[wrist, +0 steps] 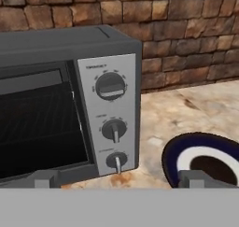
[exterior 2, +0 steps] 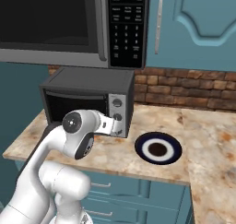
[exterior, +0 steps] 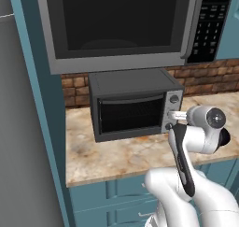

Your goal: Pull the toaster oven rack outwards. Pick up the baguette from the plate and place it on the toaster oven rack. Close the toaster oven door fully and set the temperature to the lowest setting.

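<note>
The toaster oven (exterior: 133, 107) (exterior 2: 87, 98) (wrist: 46, 48) stands on the counter against the brick wall. Its door (exterior: 130, 114) (wrist: 37, 123) stands upright against the front and looks shut, handle bar along the top. Faint wires of the rack (wrist: 42, 137) show through the dark window. The silver panel carries three stacked knobs; the lowest knob (wrist: 116, 161) points straight down. My gripper (exterior: 172, 120) (exterior 2: 119, 126) (wrist: 120, 179) hovers just in front of that panel, open, holding nothing. The blue and white plate (exterior 2: 144, 150) (wrist: 172, 152) lies right of the oven with nothing on it. The baguette is hidden.
A large microwave (exterior: 116, 25) (exterior 2: 46, 20) hangs right above the oven, leaving little headroom. A tall teal panel (exterior: 23, 128) closes off the left end of the counter. The marble counter (exterior 2: 203, 140) continues to the right of the plate.
</note>
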